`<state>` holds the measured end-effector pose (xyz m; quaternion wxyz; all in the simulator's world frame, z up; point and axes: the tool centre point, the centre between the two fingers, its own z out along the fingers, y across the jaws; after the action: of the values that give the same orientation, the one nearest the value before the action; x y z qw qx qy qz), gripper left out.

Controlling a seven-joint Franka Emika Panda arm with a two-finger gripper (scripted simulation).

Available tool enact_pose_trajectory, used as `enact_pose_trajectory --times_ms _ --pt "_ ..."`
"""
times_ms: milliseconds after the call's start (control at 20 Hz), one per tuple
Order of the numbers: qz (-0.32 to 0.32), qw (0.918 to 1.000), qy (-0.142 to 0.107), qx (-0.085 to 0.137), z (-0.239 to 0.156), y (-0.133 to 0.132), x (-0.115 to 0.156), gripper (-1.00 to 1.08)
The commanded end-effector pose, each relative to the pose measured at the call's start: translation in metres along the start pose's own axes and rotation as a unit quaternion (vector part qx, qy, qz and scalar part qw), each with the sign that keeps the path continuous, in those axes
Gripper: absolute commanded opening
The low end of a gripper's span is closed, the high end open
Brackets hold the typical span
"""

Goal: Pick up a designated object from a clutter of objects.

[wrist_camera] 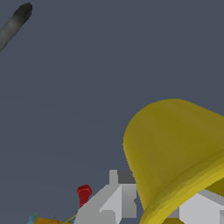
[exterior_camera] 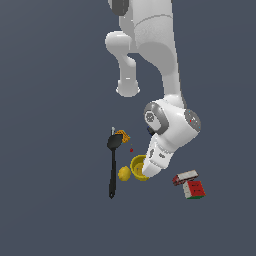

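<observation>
My pincer [exterior_camera: 142,175] sits low over the desk [exterior_camera: 50,150], right at the yellow cup [exterior_camera: 137,166]. In the wrist view the cup [wrist_camera: 175,148] fills the near field, its thick rim lying between the two grey fingers [wrist_camera: 113,201], one on each side of the wall. I cannot tell whether the pads are actually pressing on it, so I cannot call the pincer closed or open.

The lemon [exterior_camera: 124,173] lies just beside the cup, on the side away from the pincer. The spatula [exterior_camera: 113,165] stretches past the lemon. An orange piece [exterior_camera: 123,135] sits by the spatula's blade. The red-white box [exterior_camera: 185,177] and cube [exterior_camera: 194,190] touch each other, apart from the pincer on its other side. A small red item [wrist_camera: 83,194] shows just beyond one finger.
</observation>
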<state>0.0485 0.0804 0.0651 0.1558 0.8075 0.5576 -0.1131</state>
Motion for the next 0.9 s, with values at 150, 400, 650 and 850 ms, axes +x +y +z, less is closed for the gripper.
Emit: enact_pose_trajectory --times_ms 150,400,650,850 --pt "0.001 1.0 0.001 -0.002 -0.022 -0.007 -0.009 -1.0" --pt "0.0 1.0 0.001 -0.002 -0.052 -0.019 -0.022 -1.0" --pt "0.0 1.0 0.0 -0.002 -0.091 -0.036 -0.039 -1.0" --pt "0.0 1.0 0.0 -0.002 -0.126 -0.05 -0.053 -1.0"
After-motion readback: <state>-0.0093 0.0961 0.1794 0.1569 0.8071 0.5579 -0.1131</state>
